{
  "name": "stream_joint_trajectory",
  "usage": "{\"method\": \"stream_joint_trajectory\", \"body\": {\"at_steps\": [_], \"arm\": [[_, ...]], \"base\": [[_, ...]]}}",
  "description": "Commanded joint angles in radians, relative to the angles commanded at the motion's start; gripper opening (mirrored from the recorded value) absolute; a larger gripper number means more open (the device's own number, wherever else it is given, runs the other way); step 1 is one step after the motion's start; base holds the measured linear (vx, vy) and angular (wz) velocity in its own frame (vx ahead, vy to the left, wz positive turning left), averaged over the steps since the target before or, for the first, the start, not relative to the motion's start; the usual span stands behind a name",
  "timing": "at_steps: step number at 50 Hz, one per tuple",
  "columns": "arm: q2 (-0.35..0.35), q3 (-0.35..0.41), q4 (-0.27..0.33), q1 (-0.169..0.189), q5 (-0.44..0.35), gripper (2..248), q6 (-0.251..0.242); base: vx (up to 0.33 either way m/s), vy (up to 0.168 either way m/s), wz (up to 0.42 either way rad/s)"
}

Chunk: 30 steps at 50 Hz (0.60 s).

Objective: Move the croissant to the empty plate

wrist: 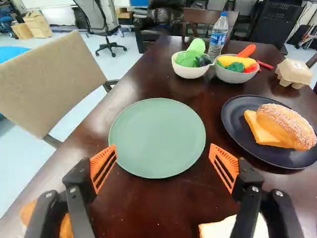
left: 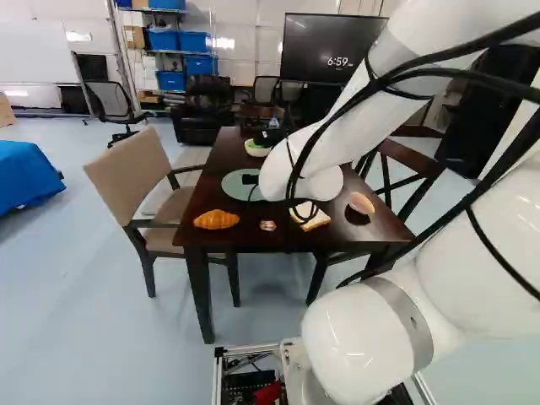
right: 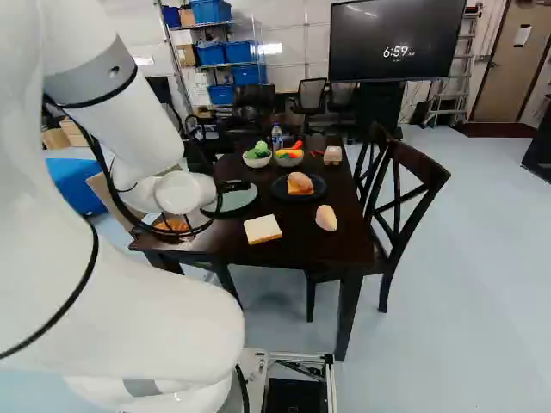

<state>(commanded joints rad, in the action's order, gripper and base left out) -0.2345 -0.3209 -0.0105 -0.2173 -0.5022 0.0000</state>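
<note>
Croissant [left: 216,219] on bare tabletop [wrist: 148,208], near the corner closest to the arm: that's where the job sits just now. Taking twelve o'clock as straight ahead of the arm, I'd put it at about seven or eight from the green plate [wrist: 157,138], which has nothing on it and so must be the target. The dark plate [wrist: 235,124], round at three, already carries a bun [wrist: 285,124] and an orange slice, which rules it out. A slice of bread [right: 263,229] lies toward five.

The gripper [wrist: 163,148] hangs by the green plate's near side, fingers spread wide and nothing between them. Wide makes sense to me, since a plump pastry needs room. My guess is it must swing toward seven, come down over the croissant's middle and close gently; too hard a squeeze could dent it or roll it toward the table's edge.

As for writing, the bottle [wrist: 218,22] behind the two bowls, at about one o'clock, wears a printed label, and the big screen [right: 370,64] beyond shows lit figures. Neither matters to the move.
</note>
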Motion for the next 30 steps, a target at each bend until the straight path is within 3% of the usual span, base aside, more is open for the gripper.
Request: {"method": "stream_joint_trajectory", "body": {"at_steps": [30], "arm": [[-0.070, -0.015, -0.041, -0.056, 0.201, 247, 0.000]], "base": [[0.000, 0.000, 0.000]]}}
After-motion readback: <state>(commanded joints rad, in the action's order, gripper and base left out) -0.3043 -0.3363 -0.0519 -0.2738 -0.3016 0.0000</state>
